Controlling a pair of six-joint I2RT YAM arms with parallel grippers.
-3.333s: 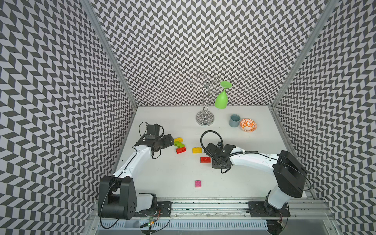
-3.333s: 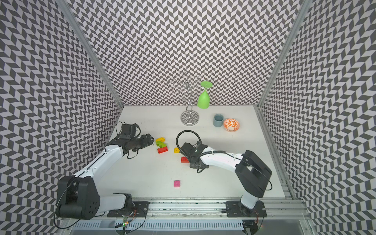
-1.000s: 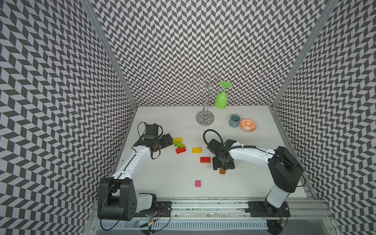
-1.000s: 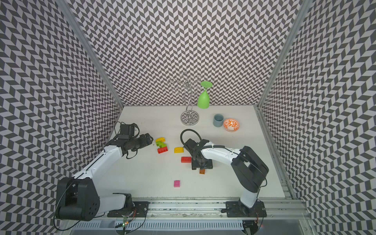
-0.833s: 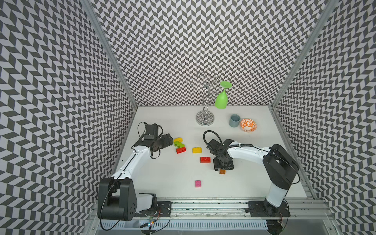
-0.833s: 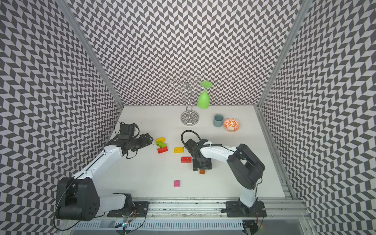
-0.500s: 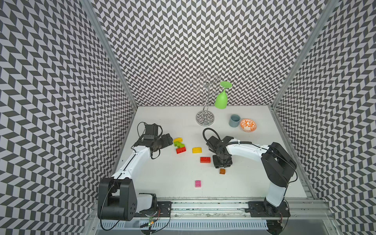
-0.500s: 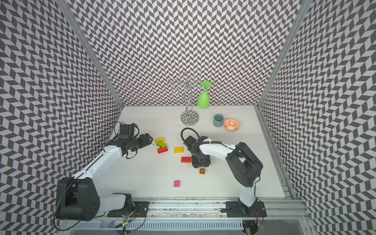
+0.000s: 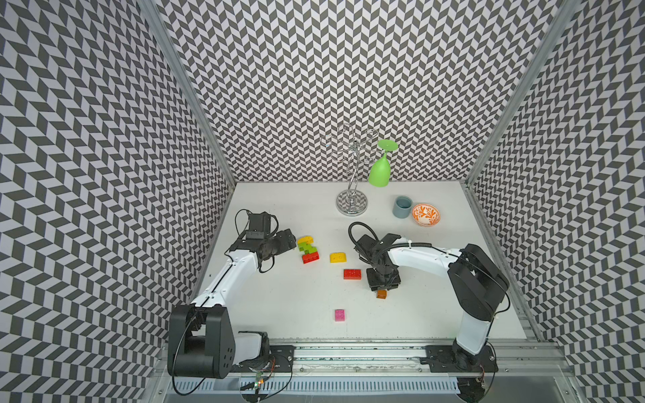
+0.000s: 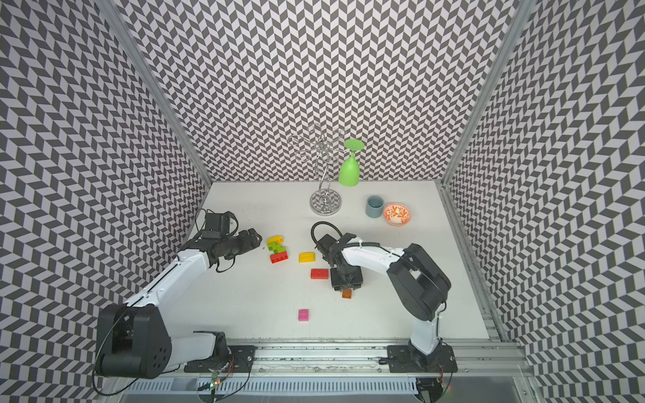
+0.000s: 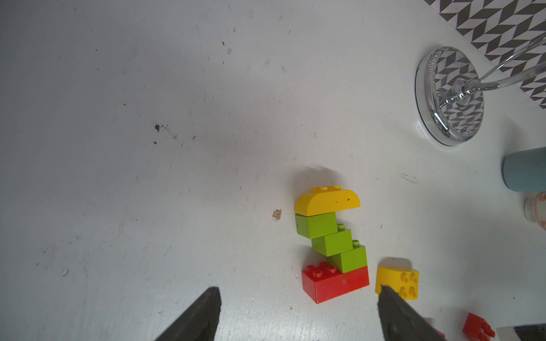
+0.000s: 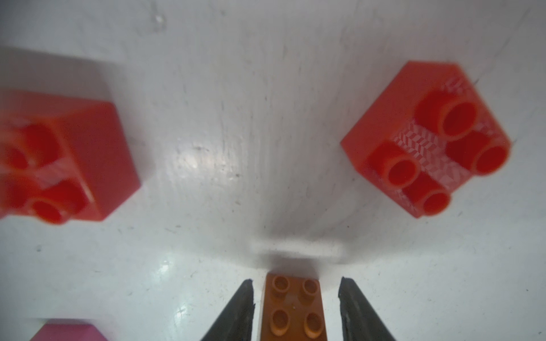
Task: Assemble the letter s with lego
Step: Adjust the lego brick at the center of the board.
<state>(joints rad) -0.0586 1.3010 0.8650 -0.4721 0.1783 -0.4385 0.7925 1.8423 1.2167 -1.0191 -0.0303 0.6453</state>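
The brown brick (image 12: 292,307) lies studs up on the table (image 9: 286,296), between the two fingers (image 12: 236,313) of my right end effector (image 12: 296,280). The jaws stand narrowly apart and straddle it. A sliver of table shows on each side, so I am not pinching it. In both top views this end effector points down at the table and the brick pokes out at its 6 o'clock edge.

From the brown brick, the long red brick (image 9: 352,274) is near at 10 o'clock, with the loose yellow brick (image 9: 338,257) beyond it. The pink brick (image 9: 340,314) is further off at 8 o'clock. Farther out at 10 o'clock is the part-built stack (image 9: 307,248): a yellow rounded brick, three stepped lime green bricks and a long red one. My left end effector (image 11: 298,288) sits just beside it, jaws spread wide and holding nothing.

Toward 1 o'clock a grey-blue cup (image 9: 402,206) stands just beside an orange-patterned bowl (image 9: 425,215). The bowl's inside shows its pattern, but I cannot make out the cup's inside. A green glass (image 9: 379,171) hangs upside down from the wire rack (image 9: 351,202).

I cannot tell whether the stack stands or lies. I cannot find the small red brick (image 12: 425,138) in the top views. In the right wrist view the long red brick is blurred and cut off, and only a corner of the pink brick shows.
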